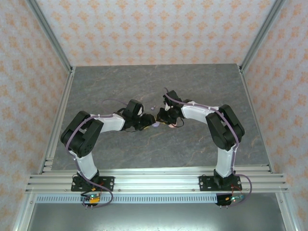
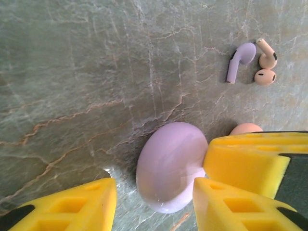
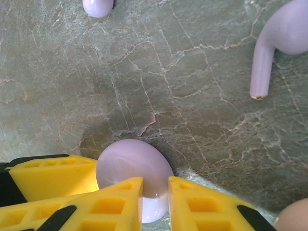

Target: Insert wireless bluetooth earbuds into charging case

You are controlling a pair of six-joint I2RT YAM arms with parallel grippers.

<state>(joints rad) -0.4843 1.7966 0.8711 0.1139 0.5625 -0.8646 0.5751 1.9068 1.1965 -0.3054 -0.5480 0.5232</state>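
Close-up from the left wrist: at the bottom of the frame the left pincer (image 2: 154, 195) stands about half wide. Its yellow fingers sit on either side of a smooth, pale purple case (image 2: 168, 154) (a closed pebble, no seam parted). The finger at lower left is clear of the case by a sliver of table; the one at lower right touches it.

From the right wrist, the right pincer (image 3: 155, 195) at bottom centre is drawn nearly shut. The case's edge shows in the slit between its fingers; whether they already bite cannot be told.

Farther off, in the upper right of the left wrist view, a purple earbud (image 2: 239, 61) lies just beside two peach earbuds (image 2: 264, 77), all loose on the grey marbled table (image 2: 96, 72). A rounded peach lump (image 2: 245, 128) peeks out behind a yellow finger at right centre.

Nothing of the task looks done: the case appears shut and every visible earbud lies outside it. Opening the lid and seating the buds are left.
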